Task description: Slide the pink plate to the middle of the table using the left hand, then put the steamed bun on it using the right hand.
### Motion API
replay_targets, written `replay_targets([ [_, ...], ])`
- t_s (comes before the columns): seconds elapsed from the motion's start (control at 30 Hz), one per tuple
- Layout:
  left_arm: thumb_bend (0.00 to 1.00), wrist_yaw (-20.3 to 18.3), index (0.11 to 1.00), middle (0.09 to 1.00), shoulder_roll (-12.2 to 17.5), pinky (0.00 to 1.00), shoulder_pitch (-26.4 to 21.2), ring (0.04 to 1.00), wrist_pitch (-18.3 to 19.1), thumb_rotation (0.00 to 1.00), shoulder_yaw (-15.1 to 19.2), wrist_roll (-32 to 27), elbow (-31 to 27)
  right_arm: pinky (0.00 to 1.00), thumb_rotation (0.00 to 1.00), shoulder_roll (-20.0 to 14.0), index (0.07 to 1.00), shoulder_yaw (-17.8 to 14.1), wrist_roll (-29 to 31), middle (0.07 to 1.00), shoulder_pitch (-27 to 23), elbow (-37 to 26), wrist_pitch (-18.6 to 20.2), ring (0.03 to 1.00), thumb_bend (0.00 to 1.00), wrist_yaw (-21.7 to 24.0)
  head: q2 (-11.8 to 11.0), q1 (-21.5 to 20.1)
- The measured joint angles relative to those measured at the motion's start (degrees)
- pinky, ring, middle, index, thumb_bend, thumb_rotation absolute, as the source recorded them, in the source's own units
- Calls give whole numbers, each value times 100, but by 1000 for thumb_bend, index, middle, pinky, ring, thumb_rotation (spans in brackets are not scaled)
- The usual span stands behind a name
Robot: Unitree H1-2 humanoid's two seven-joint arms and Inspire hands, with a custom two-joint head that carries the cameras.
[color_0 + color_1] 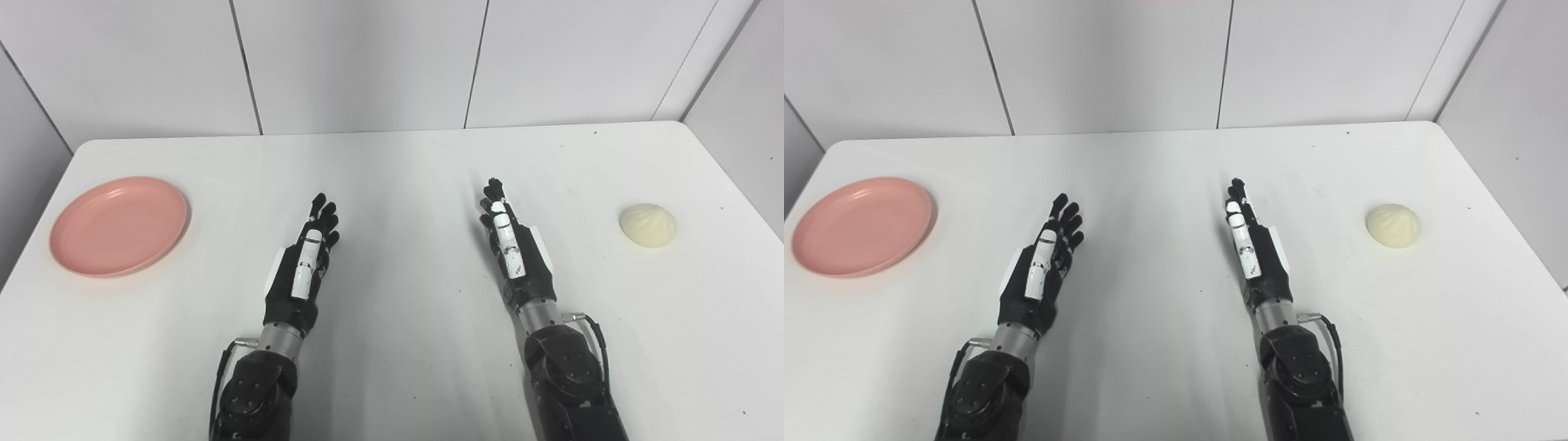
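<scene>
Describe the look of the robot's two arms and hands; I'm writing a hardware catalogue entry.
Both match. The left hand and right hand are black with fingers, each carrying glossy white segmented panels along the top, scuffed with dark marks, and a white plate at the side. A silver metal cuff forms each wrist, joined to a bulky black forearm housing with round bolt heads. A thin black cable loops beside each wrist.

I find no readable text, label, brand, number or sign anywhere in either view. My left hand [304,262] and my right hand [513,246] carry white panels, but these are blank. The pink plate [119,225] at far left, the steamed bun [647,225] at right and the table [398,165] bear no print.
</scene>
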Motion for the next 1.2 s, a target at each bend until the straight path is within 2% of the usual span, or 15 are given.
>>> replay_targets([
  [0.5,321,-1,1000,1000,0,1000,0,1000,4,1000,0,0,0,1000,1000,0,1000,-1,8,1000,-1,1,0,1000,171,-2,-9,44],
  [0.57,328,0,1000,1000,0,1000,0,1000,7,1000,-2,2,1,1000,1000,-4,1000,-1,13,1000,-2,3,0,1000,185,10,-52,306],
  [0.63,325,5,1000,1000,-1,1000,-2,1000,-3,1000,-11,22,12,1000,1000,-15,1000,0,59,1000,-2,5,0,1000,201,53,-53,342],
  [0.73,342,10,1000,1000,-12,1000,-40,1000,-56,1000,-46,45,79,1000,1000,-79,1000,0,170,1000,1,6,0,1000,200,174,-210,912],
  [0.83,339,26,1000,1000,-64,1000,-86,1000,-110,1000,-51,47,155,1000,1000,-188,1000,-3,244,1000,0,29,0,1000,195,296,-255,1046],
  [0.9,340,54,1000,1000,-84,1000,-119,1000,-161,1000,-52,98,217,1000,1000,-222,1000,-18,282,1000,0,36,0,1000,192,331,-325,1290],
  [1.07,311,146,1000,1000,-125,1000,-337,1000,-265,1000,-53,169,501,1000,1000,-260,1000,-44,337,1000,-15,72,-1,1000,159,371,-430,1564],
  [1.2,312,218,1000,1000,-149,1000,-393,1000,-325,1000,-57,223,602,1000,1000,-323,1000,-102,424,1000,-69,171,-8,1000,155,392,-448,1591],
])
